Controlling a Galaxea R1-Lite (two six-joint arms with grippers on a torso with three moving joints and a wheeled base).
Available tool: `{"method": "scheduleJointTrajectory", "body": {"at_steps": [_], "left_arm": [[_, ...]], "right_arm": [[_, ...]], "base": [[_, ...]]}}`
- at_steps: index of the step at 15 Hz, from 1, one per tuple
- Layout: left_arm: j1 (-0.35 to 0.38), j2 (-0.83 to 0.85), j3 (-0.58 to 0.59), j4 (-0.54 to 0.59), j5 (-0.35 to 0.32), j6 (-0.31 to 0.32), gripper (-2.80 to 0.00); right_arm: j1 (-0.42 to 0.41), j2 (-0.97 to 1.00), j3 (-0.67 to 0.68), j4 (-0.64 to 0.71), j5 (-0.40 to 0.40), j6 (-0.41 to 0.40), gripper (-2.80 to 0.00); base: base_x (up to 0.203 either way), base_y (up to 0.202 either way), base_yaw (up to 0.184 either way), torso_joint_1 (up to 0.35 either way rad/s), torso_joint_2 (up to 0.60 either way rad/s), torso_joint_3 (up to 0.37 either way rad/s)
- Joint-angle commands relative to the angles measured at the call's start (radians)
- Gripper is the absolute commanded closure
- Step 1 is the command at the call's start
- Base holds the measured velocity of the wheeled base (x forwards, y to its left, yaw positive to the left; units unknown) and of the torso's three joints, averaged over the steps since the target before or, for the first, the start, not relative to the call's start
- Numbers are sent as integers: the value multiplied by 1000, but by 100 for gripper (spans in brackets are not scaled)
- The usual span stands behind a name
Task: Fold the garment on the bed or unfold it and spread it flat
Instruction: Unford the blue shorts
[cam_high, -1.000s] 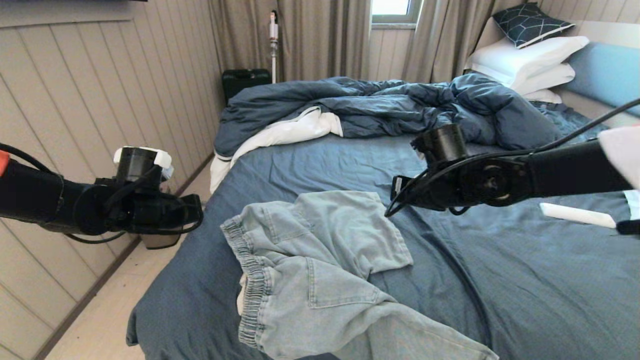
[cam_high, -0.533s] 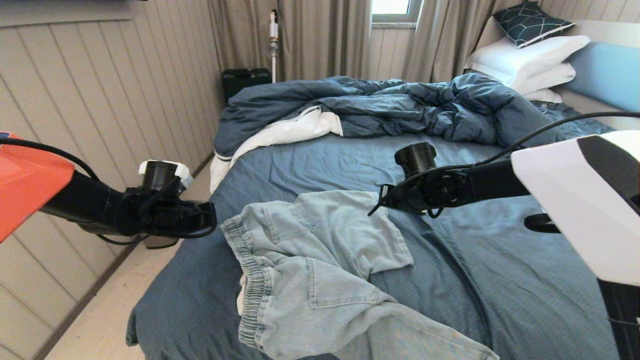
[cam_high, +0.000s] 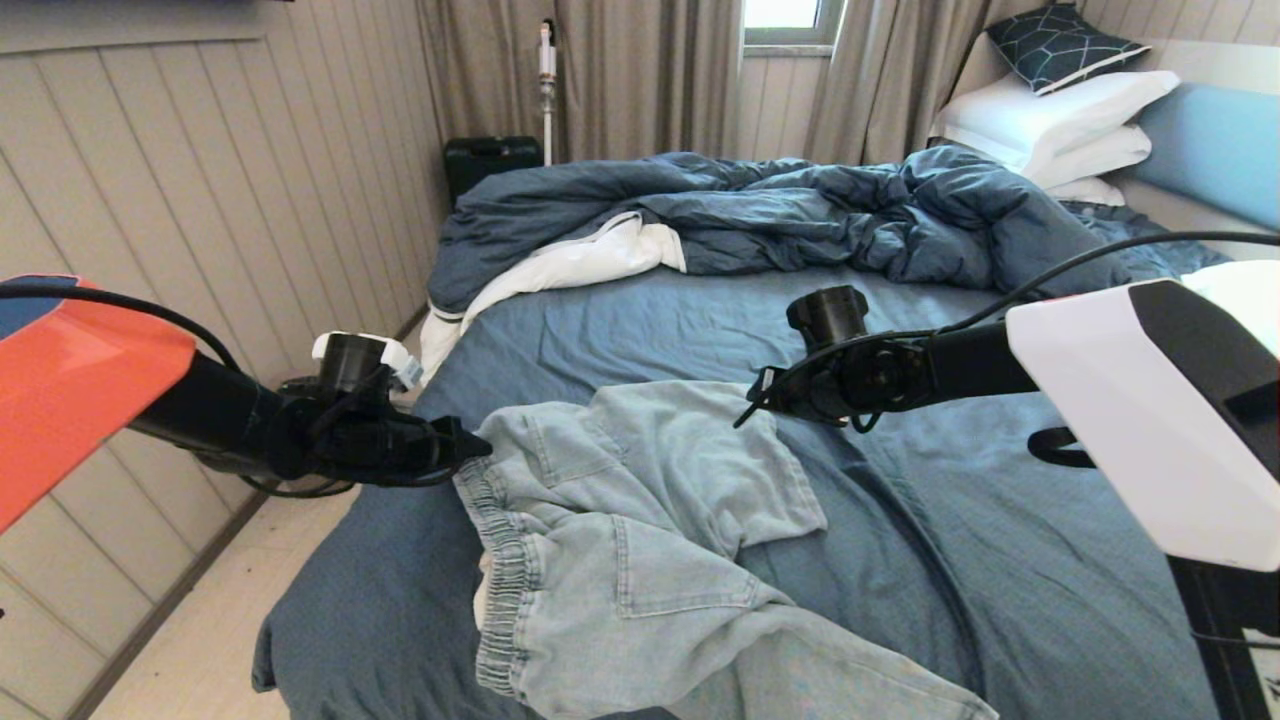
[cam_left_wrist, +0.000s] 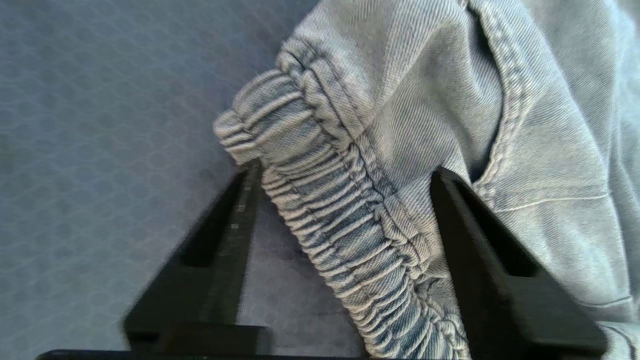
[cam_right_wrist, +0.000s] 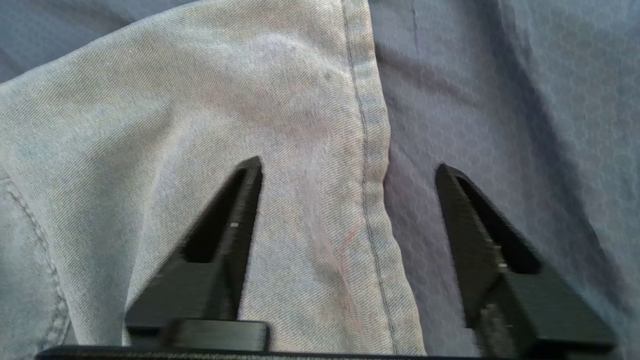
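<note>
The pale denim shorts (cam_high: 640, 520) lie rumpled on the slate-blue bed (cam_high: 1000, 560), waistband to the left, one leg folded over toward the far side. My left gripper (cam_high: 478, 447) is open at the far end of the gathered elastic waistband (cam_left_wrist: 325, 210); its fingers (cam_left_wrist: 465, 235) straddle that band. My right gripper (cam_high: 748, 408) hangs open over the far right corner of the folded leg; in the right wrist view the stitched hem (cam_right_wrist: 370, 200) runs between its fingers (cam_right_wrist: 235, 235), one finger over denim, the other over sheet. The drawstring is hidden.
A rumpled dark blue duvet (cam_high: 780, 215) with white lining lies across the far half of the bed. White pillows (cam_high: 1050, 125) and a patterned cushion (cam_high: 1060, 45) are stacked at the headboard (cam_high: 1215, 140). A panelled wall (cam_high: 200, 200) and floor strip (cam_high: 210, 640) run along the bed's left side.
My left gripper has moved right and down from beside the bed to the waistband's far end. My right gripper came down and left to the leg's far corner, then held nearly still.
</note>
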Motion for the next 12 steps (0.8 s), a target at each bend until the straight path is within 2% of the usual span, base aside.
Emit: {"method": "scheduleJointTrajectory", "body": {"at_steps": [1, 12], "left_arm": [[-1, 18, 0, -6, -1, -2, -280], [2, 38, 8, -36, 11, 11, -280]], "right_arm": [[1, 2, -3, 1, -1, 2, -280], [2, 22, -4, -1, -1, 4, -280]], "base": [[0, 0, 0, 0, 0, 0], [0, 0, 0, 0, 0, 0]]}}
